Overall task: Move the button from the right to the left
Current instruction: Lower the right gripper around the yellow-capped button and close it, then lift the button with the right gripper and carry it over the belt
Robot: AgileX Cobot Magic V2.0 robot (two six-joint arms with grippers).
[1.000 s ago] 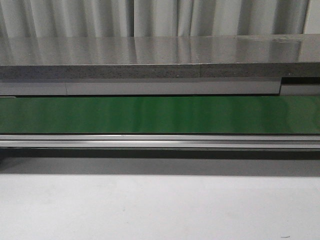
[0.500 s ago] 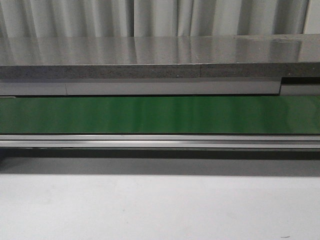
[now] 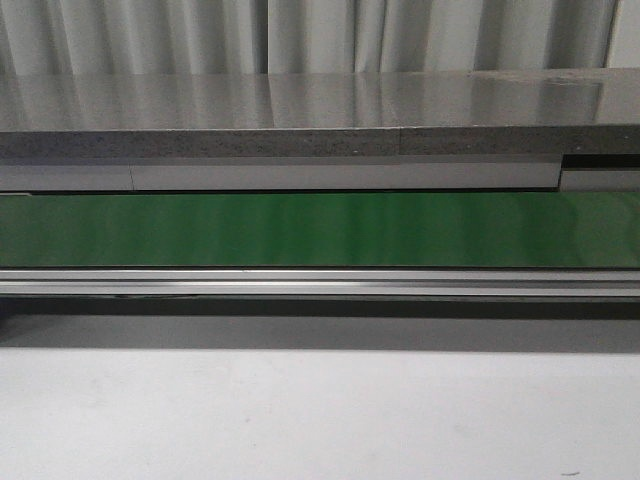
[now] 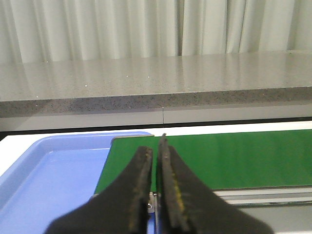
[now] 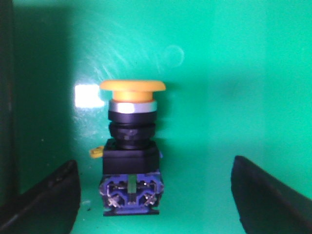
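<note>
Presently, the right wrist view shows the button (image 5: 131, 151) lying on the green belt (image 5: 234, 73), its yellow-orange mushroom cap (image 5: 132, 87) pointing away from the camera, followed by a silver collar, a black neck, a black block body and a blue terminal end with a small green mark at its centre. A small yellow tab projects from one side of the body. The right pincer (image 5: 155, 195) stands released: its two dark fingers (image 5: 44, 200) sit wide apart, one on each side of the button, and neither touches it. A bright square reflection lies on the belt just beside the cap. No brand, label or legible writing can be made out on the button or belt. The left pincer (image 4: 156, 185) is clenched, its black fingers (image 4: 141, 180) pressed almost together with nothing between them; it hangs above the junction of a blue tray (image 4: 53, 180) and the end of the green belt. Beyond these runs a grey speckled counter with pale curtains behind. The front view shows only the green belt (image 3: 320, 228), its metal rail (image 3: 320, 283), the white bench (image 3: 320, 420) and the counter; neither arm nor the button appears there.
</note>
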